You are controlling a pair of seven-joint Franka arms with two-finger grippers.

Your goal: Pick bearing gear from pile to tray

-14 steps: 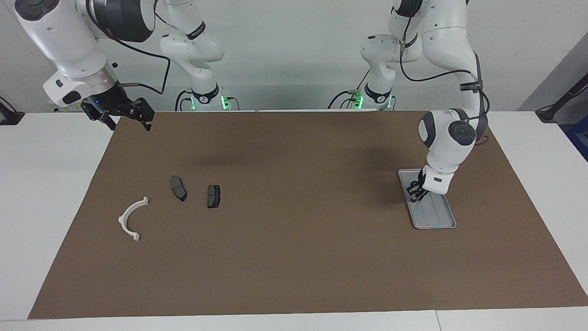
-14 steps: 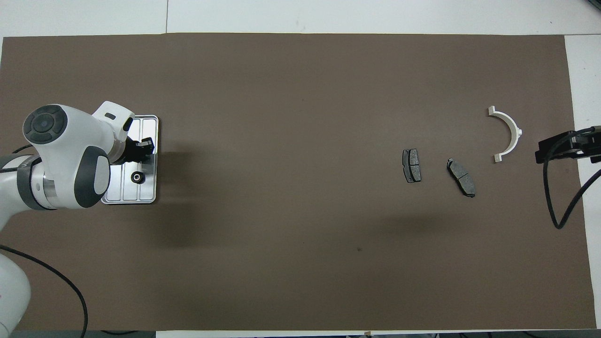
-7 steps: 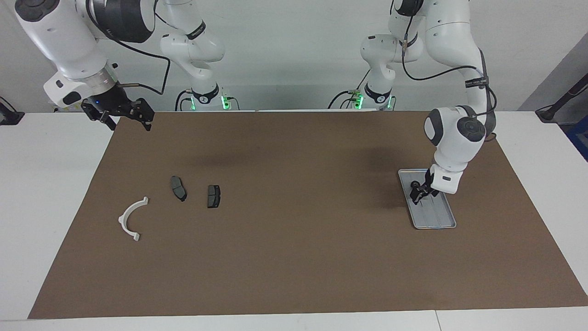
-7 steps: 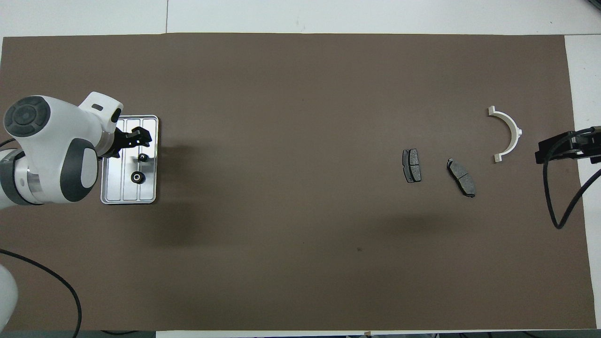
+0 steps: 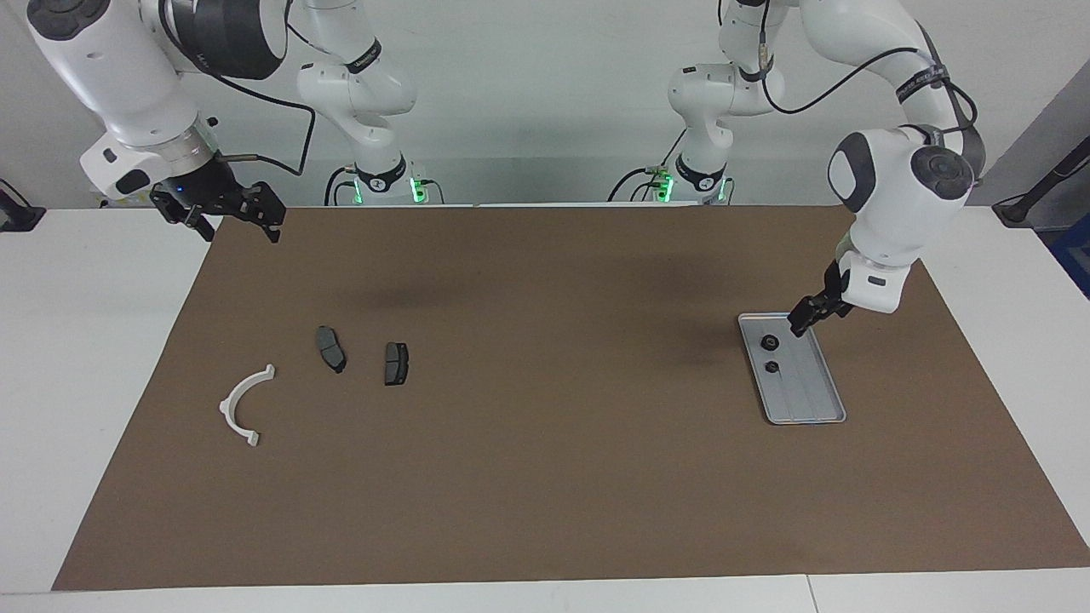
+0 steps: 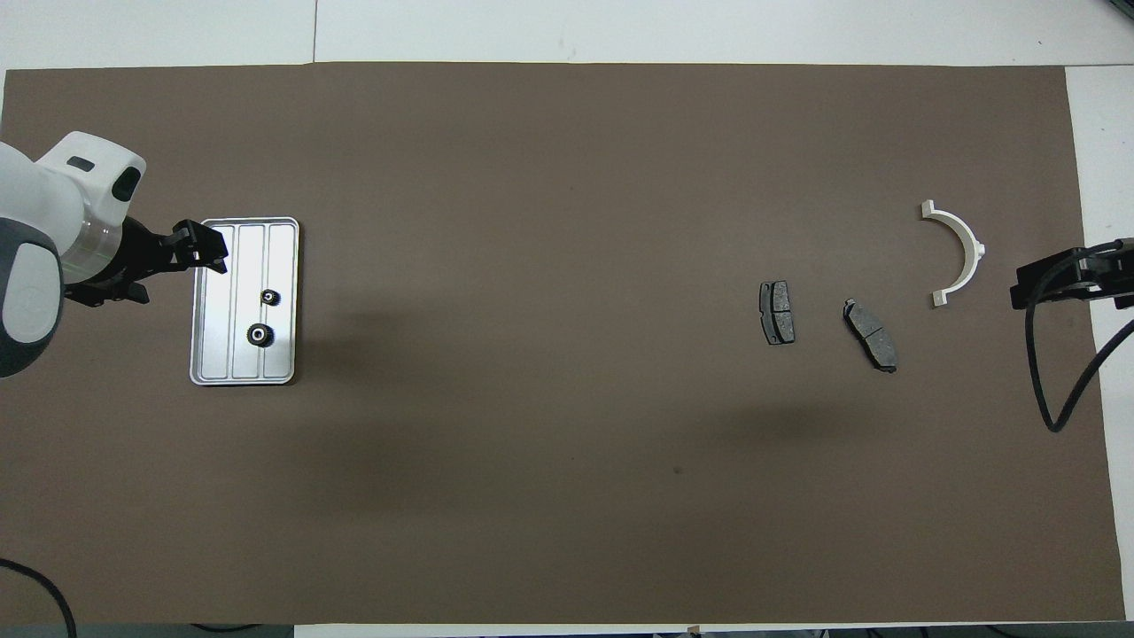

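Note:
The silver-grey tray (image 5: 811, 397) (image 6: 221, 341) lies toward the left arm's end of the table. Two small black bearing gears (image 5: 769, 343) (image 5: 772, 367) rest on it, seen from above as one gear (image 6: 271, 297) and another (image 6: 258, 334). My left gripper (image 5: 805, 321) (image 6: 205, 252) hangs open and empty above the tray's edge, clear of both gears. The pile sits toward the right arm's end: a white semicircular bracket (image 5: 243, 404) (image 6: 961, 248) and two dark brake-pad plates (image 5: 331, 349) (image 5: 396, 363). My right gripper (image 5: 238, 223) (image 6: 1028, 283) waits open above the mat's edge.
A brown mat (image 5: 545, 477) covers most of the white table (image 5: 85, 340). The right arm's cable (image 6: 1054, 390) loops over the mat's end beside the bracket.
My left gripper opened, left a second bearing gear on the tray, then rose and drew back toward the left arm's end. The right arm stayed still.

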